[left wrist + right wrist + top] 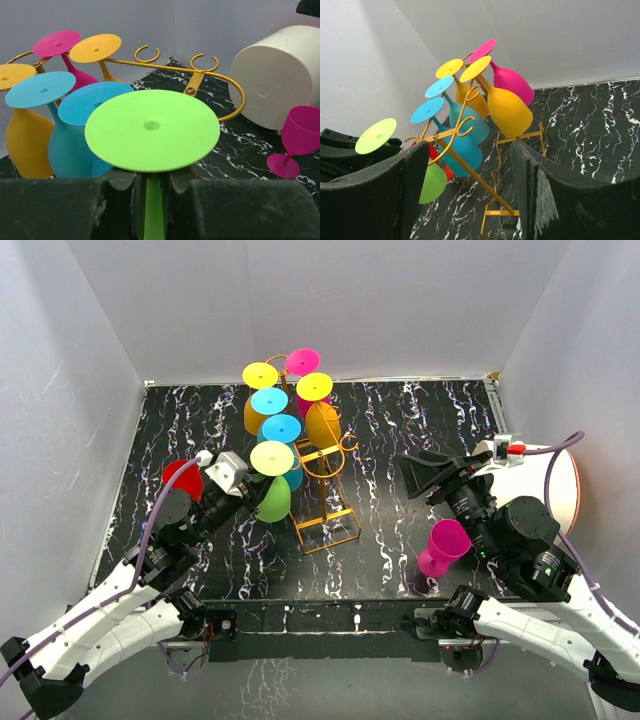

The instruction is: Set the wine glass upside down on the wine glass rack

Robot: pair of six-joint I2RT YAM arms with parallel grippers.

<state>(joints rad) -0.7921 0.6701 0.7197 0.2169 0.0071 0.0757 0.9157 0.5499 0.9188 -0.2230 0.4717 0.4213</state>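
Observation:
The golden wire rack [327, 502] stands mid-table with several yellow, blue and pink glasses hanging upside down on its arms. My left gripper [252, 483] is shut on the stem of a green wine glass [274, 498], held upside down just left of the rack's near empty scroll arm. In the left wrist view the green foot [152, 129] sits above my fingers [75, 210], with the rack's empty hooks [200, 75] behind it. My right gripper [412, 475] is open and empty to the right of the rack [470, 172]. The green glass [431, 182] also shows in the right wrist view.
A magenta glass [443, 545] stands upright on the table near the right arm, also in the left wrist view [300, 140]. A red glass [182, 478] is behind the left arm. A white round container [562, 485] lies at the right edge. White walls enclose the table.

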